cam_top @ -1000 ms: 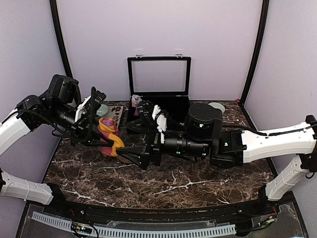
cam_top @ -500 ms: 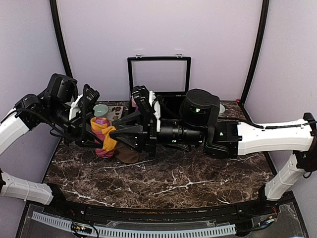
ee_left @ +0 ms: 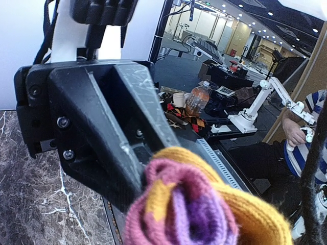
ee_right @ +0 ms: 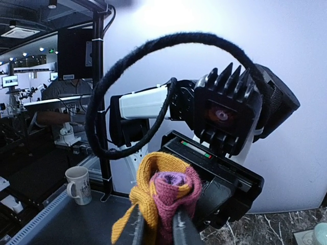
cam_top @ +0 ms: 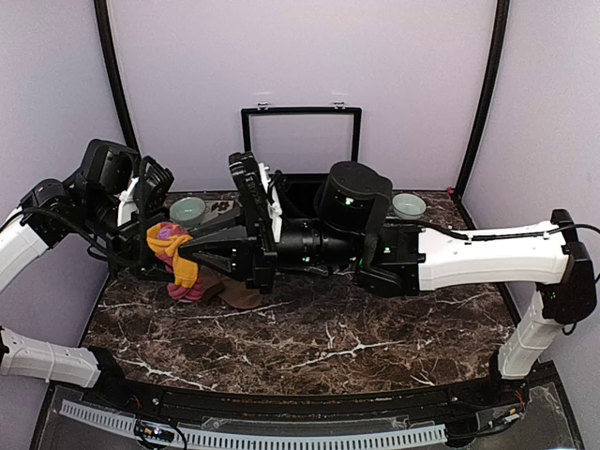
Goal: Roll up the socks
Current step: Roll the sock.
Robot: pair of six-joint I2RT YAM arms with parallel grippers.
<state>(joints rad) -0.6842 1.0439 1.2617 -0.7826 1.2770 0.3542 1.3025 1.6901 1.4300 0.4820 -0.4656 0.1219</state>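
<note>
The red-maroon sock (cam_top: 172,246), with orange toe and purple in its folds, is bunched into a bundle held above the table's left side. My left gripper (cam_top: 157,242) is shut on it from the left, a black finger plain to see in the left wrist view, where the sock (ee_left: 194,204) fills the lower right foreground. My right gripper (cam_top: 190,255) reaches in from the right. In the right wrist view its gripper (ee_right: 158,227) pinches the sock (ee_right: 166,191) between both fingers. The tan-brown sock (cam_top: 242,296) lies flat on the table below the right gripper.
An open black case (cam_top: 300,111) stands at the back centre. A teal bowl (cam_top: 187,208) sits at the back left and another bowl (cam_top: 409,203) at the back right. The right arm (cam_top: 469,258) stretches across the marble table (cam_top: 375,337).
My right gripper moved left to the sock bundle and closed on it. My left gripper carried the sock a little left and up, still shut on it.
</note>
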